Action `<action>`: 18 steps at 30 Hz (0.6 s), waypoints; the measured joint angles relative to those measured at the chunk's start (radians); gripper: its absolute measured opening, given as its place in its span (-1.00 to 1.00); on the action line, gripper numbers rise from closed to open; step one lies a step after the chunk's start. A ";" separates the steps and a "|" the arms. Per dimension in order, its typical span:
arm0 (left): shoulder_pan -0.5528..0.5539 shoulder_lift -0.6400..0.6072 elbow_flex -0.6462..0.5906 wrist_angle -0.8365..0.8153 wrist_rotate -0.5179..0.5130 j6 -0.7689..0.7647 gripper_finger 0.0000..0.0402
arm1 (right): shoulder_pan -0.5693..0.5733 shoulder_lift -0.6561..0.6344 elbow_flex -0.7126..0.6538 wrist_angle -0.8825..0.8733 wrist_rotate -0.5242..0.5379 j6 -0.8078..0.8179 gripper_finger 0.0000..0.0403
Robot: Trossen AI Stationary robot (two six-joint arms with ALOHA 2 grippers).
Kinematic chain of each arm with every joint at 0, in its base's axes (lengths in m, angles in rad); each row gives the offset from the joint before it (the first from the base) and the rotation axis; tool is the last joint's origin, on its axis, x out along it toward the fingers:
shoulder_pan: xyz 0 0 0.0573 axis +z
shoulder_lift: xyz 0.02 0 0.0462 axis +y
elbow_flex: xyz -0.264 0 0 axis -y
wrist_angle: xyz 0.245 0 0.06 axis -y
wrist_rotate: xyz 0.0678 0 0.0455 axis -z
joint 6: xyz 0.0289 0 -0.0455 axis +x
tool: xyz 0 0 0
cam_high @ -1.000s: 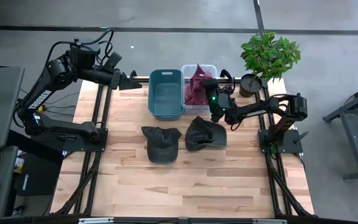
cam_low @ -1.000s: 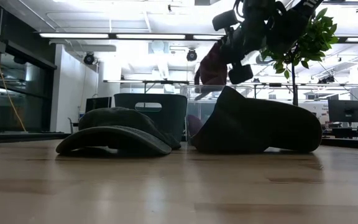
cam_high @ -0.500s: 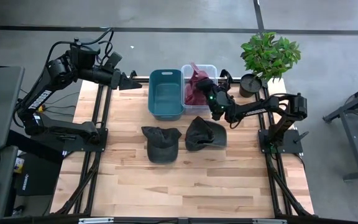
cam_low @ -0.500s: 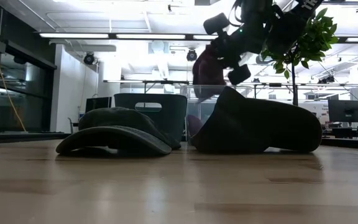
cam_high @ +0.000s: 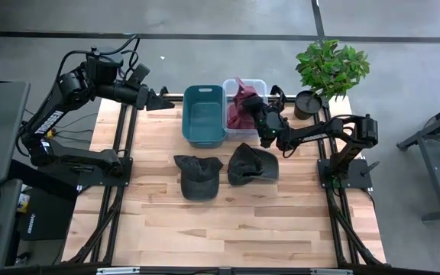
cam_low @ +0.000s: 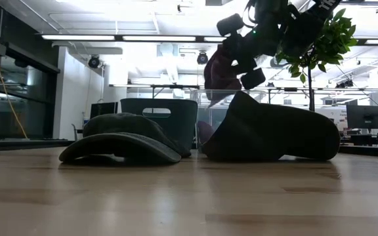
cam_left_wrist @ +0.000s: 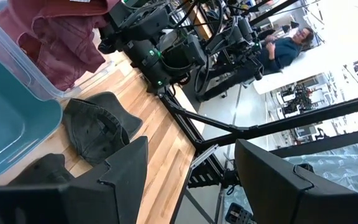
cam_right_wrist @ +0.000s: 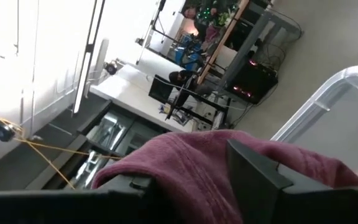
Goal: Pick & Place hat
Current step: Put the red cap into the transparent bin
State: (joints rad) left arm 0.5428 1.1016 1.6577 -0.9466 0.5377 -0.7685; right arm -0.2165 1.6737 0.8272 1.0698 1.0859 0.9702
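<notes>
A bright open workshop with strip lights and grey floor surrounds a pale wooden slatted table (cam_high: 228,221), where the work sits toward the far edge. Largest there are two bins side by side: a teal plastic bin (cam_high: 203,114), seemingly holding nothing, and just beside it a clear plastic bin (cam_high: 254,82) already holding maroon fabric. A leafy green potted plant (cam_high: 331,67) stands at the far right corner.

Nearer the front lie two dark grey cloth caps, one (cam_high: 197,176) flat with its brim forward, the other (cam_high: 250,163) folded up on itself; in the low view they sit close but apart.

The right gripper (cam_high: 252,105) hangs over the clear bin, its jaws pinching a crumpled maroon cloth hat (cam_low: 220,69), which dangles above the bin's rim. The right wrist view shows the fabric bunched between the dark fingers (cam_right_wrist: 253,171), with the bin's wall beyond.

The step in hand looks like the release into the clear bin. To do it well, the gripper should be centred over the bin's opening, not its near wall, and lowered until the hanging fabric is inside the rim before the jaws part, so no fold drapes over the edge or spills toward the teal bin.

The left gripper (cam_left_wrist: 185,177) waits off the table's far left corner, jaws spread.
</notes>
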 joint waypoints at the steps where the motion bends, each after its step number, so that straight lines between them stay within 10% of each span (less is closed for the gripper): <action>1: 0.000 0.000 0.000 0.000 0.000 0.000 0.12 | 0.000 0.000 0.000 0.000 0.000 -0.006 -0.25; 18: 0.000 0.000 0.000 0.000 0.010 -0.014 0.12 | 0.001 0.000 0.000 -0.004 -0.129 -0.365 0.21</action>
State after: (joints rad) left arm 0.5427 1.1015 1.6577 -0.9466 0.5473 -0.7822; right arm -0.2158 1.6737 0.8272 1.0660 0.9571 0.6055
